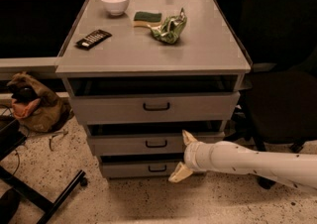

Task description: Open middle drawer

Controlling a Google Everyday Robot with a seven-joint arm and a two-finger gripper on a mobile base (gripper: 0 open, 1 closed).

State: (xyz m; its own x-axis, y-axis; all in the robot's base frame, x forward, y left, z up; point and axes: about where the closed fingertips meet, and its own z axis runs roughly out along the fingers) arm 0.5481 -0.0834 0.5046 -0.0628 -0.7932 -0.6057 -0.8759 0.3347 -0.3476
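Middle drawer (126, 145) sits second of three in the grey cabinet (198, 52) that fills the centre of the view, with a dark gap above its flat front and a small black loop handle (156, 143) at its centre. A black chair (282, 104) stands at 3 o'clock of the cabinet. The white arm (257, 162) reaches in from 4 o'clock, low over the speckled floor (129, 203). A brown bag (39, 104) lies on the floor at 9 o'clock. The taller top drawer (109, 110) is at 12 o'clock of the middle one, the bottom drawer (126, 170) at 6 o'clock.

The gripper (183, 155) is at 4 o'clock of the handle, its two fingers spread wide and holding nothing. The upper one is at the middle drawer's front and the lower one at the bottom drawer's.

On the cabinet top, a green packet (169, 28) lies near the middle, a sponge (147, 17) at its 10 o'clock, a white bowl (115, 3) further left, and a black remote (93, 38) toward 9 o'clock.
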